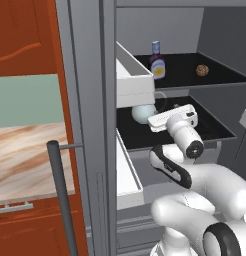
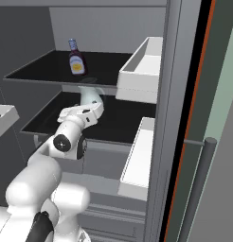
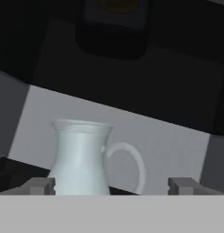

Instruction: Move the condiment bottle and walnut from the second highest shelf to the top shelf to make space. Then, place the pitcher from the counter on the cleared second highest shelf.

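The condiment bottle [image 1: 157,61] [image 2: 77,59] stands upright on the top shelf [image 1: 220,79] [image 2: 38,78]. The walnut [image 1: 202,70] lies to its right on the same board. On the second highest shelf [image 1: 210,131] [image 2: 123,125] the pale glass pitcher [image 1: 143,114] [image 2: 91,97] [image 3: 82,157] stands upright, its handle to the right in the hand view. My gripper [image 1: 151,120] [image 2: 92,106] [image 3: 111,186] is open just in front of it. Its fingertips [image 3: 41,185] are spread wide to either side of the pitcher's base and hold nothing.
A white door bin [image 1: 132,75] [image 2: 142,71] juts out beside the top shelf and hides part of the pitcher in the left base view. A second bin [image 1: 127,180] [image 2: 137,160] sits lower. A dark handle bar [image 1: 62,195] and the marbled counter [image 1: 30,160] lie to the left.
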